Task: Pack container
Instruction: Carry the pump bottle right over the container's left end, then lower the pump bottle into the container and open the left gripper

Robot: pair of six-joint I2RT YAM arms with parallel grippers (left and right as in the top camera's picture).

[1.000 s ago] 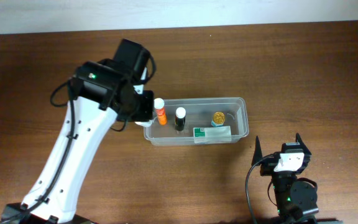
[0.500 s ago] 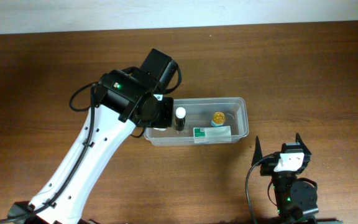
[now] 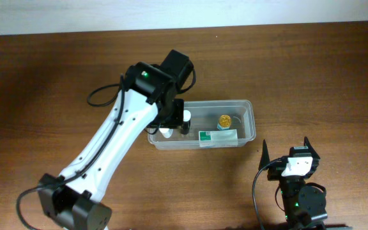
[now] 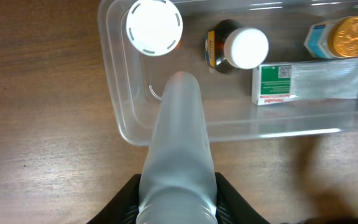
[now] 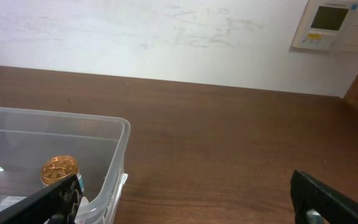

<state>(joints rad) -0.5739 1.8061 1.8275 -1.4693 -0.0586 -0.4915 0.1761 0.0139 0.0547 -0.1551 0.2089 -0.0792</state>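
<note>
The clear plastic container (image 3: pixel 251 121) lies at mid-table. It holds a white-capped bottle (image 4: pixel 154 26), a dark bottle with a white cap (image 4: pixel 244 46), a green-and-white box (image 4: pixel 309 79) and a gold-lidded jar (image 4: pixel 350 34). My left gripper (image 4: pixel 178 186) is shut on a pale whitish bottle (image 4: pixel 179 124). The bottle's far end reaches over the near wall into the container's left end (image 4: pixel 114 93). In the overhead view the left gripper (image 3: pixel 171 121) covers that end, and the pale bottle's tip (image 3: pixel 165 132) shows below it. My right gripper (image 5: pixel 185 205) is open and empty, right of the container (image 5: pixel 114 134).
The right arm's base (image 3: pixel 297 191) sits at the table's front right. The left arm (image 3: pixel 107 160) slants across the table from the front left. A white wall with a thermostat panel (image 5: pixel 331 25) stands behind the table.
My left arm has swung right and down over the container's left end, now hiding the orange-bodied bottle seen there before. The right arm has not moved.
</note>
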